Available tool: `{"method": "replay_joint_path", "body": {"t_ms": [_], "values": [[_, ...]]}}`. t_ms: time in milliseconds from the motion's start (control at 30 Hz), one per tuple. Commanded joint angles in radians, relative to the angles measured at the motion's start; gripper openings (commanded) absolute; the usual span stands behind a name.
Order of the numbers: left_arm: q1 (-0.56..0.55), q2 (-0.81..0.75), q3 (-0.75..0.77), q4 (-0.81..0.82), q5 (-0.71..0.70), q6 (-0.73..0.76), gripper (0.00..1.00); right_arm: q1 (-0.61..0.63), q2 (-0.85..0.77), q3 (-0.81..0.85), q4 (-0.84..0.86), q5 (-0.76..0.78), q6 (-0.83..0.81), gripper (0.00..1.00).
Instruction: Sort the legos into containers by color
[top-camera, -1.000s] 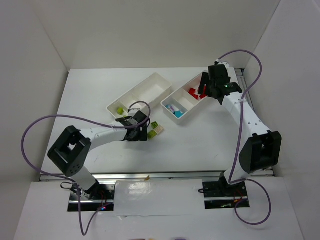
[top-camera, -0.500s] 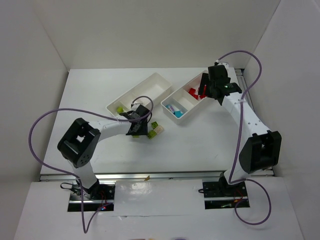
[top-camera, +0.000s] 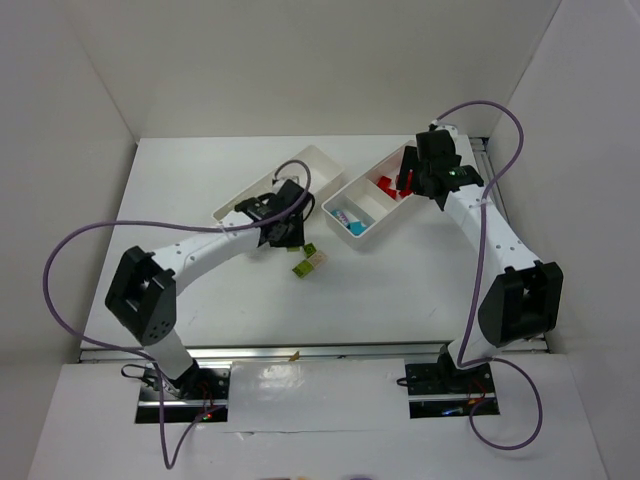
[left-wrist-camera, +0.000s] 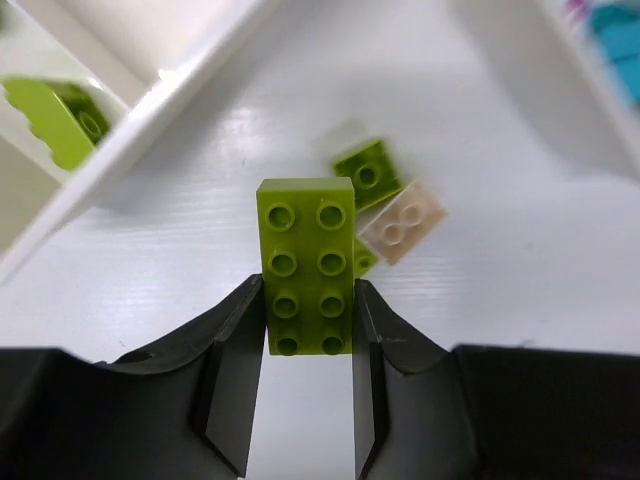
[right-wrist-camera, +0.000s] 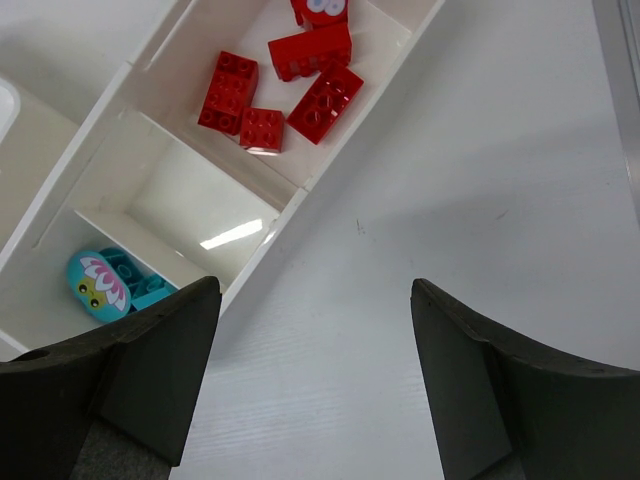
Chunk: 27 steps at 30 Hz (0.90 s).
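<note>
Sorting in progress: at far left, the left tray (top-camera: 315, 170) already holds 1 lime green brick (left-wrist-camera: 60, 115) in its near compartment. Just beside that tray's wall, the left fingers (left-wrist-camera: 235, 340) are clamped on the long sides of a lime green 8-stud brick (left-wrist-camera: 306, 250), held studs up and clear of the surface (top-camera: 200, 170). Below it, 2 small green bricks (left-wrist-camera: 368, 175) and 1 pale beige brick (left-wrist-camera: 403, 222) lie touching each other on the surface between the 2 trays, unsorted. To the right, the right tray (right-wrist-camera: 180, 190) keeps the red bricks (right-wrist-camera: 280, 90) in its far compartment and a cyan piece (right-wrist-camera: 100, 285) in its near one. The right fingers (right-wrist-camera: 150, 370) hang wide apart and empty above that tray.

The step in hand looks like the carry of the green brick to the green compartment. The next move calls for bringing it over the tray wall before letting go.

No brand or legible writing shows. The cyan piece carries a printed cartoon face, and a white mark on 1 red brick is cut off by the frame edge.
</note>
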Motion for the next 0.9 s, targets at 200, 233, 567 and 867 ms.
{"method": "replay_joint_path", "body": {"t_ms": [200, 233, 567, 867], "values": [[0.191, -0.048, 0.169, -0.152, -0.028, 0.018, 0.36, 0.008, -0.037, -0.002, 0.011, 0.008, -0.010, 0.84], [0.213, -0.048, 0.169, -0.163, -0.028, 0.018, 0.36, 0.008, -0.037, -0.002, 0.011, 0.008, -0.010, 0.84], [0.387, 0.039, 0.160, -0.128, 0.050, 0.031, 0.63, 0.008, -0.037, -0.002, 0.011, 0.008, -0.010, 0.84], [0.315, 0.009, 0.206, -0.128, 0.021, 0.094, 0.90, 0.008, -0.037, 0.018, -0.009, 0.018, -0.010, 0.84]]}}
